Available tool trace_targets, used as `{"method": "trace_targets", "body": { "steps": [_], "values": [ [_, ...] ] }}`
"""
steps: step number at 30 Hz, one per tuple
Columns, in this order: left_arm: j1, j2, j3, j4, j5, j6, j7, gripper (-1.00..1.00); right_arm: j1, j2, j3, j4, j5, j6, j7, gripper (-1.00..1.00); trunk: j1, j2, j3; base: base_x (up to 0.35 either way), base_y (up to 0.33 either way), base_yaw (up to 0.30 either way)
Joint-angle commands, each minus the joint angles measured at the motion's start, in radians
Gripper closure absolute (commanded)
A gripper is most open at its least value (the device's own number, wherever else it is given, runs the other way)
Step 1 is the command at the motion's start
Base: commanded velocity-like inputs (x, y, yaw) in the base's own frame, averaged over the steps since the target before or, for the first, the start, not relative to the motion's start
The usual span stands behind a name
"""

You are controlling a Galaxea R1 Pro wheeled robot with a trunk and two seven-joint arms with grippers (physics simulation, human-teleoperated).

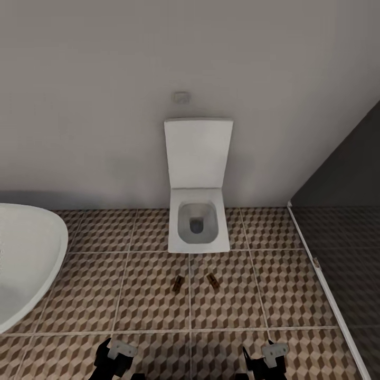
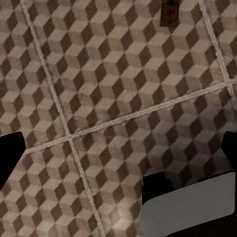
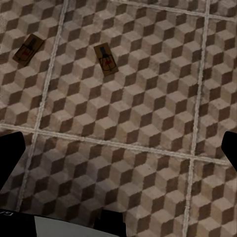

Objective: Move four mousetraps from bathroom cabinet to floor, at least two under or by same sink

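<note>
Head view is showing two small flat brown wooden mousetraps [image 1: 178, 284] [image 1: 212, 280] lying at centre frame on the cube-patterned tiled bathroom floor [image 1: 148, 295]; seemingly light and rigid, best pinched across their board edges. Both grippers [image 1: 113, 359] [image 1: 262, 361] are sitting spread wide, carrying nothing.

I see the bathroom floor [image 1: 137, 295] tiled in a brown-and-beige cube pattern with pale grey grout. Two brown mousetraps [image 1: 178, 283] carry dark metal and a touch of red. The toilet [image 1: 199, 211] and bathtub [image 1: 26, 264] are white, the wall [image 1: 105, 79] pale grey.
</note>
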Motion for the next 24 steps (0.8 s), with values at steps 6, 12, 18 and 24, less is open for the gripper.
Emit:
{"method": "trace_targets", "body": {
  "steps": [6,12,18,24],
  "values": [
    [0.0,-0.001,-0.008,0.003,0.003,-0.004,0.003,-1.0,0.0,0.0,0.003,0.001,0.0,-0.003,0.0,-1.0,-0.023,0.042,0.027,0.0,0.0,0.078],
    [0.001,-0.001,-0.008,0.003,0.004,-0.004,0.003,-1.0,0.0,0.0,0.003,0.001,0.0,-0.003,0.0,-1.0,-0.046,0.084,0.055,0.0,0.0,0.078],
    [0.001,-0.001,-0.008,0.003,0.004,-0.004,0.003,-1.0,0.0,0.0,0.004,0.002,0.0,-0.003,0.0,-1.0,-0.069,0.126,0.083,0.0,0.0,0.078],
    [0.001,-0.001,-0.008,0.003,0.004,-0.004,0.003,-1.0,0.0,0.0,0.003,0.002,0.0,-0.003,0.0,-1.0,-0.092,0.168,0.111,0.0,0.0,0.078]
  ]
}}
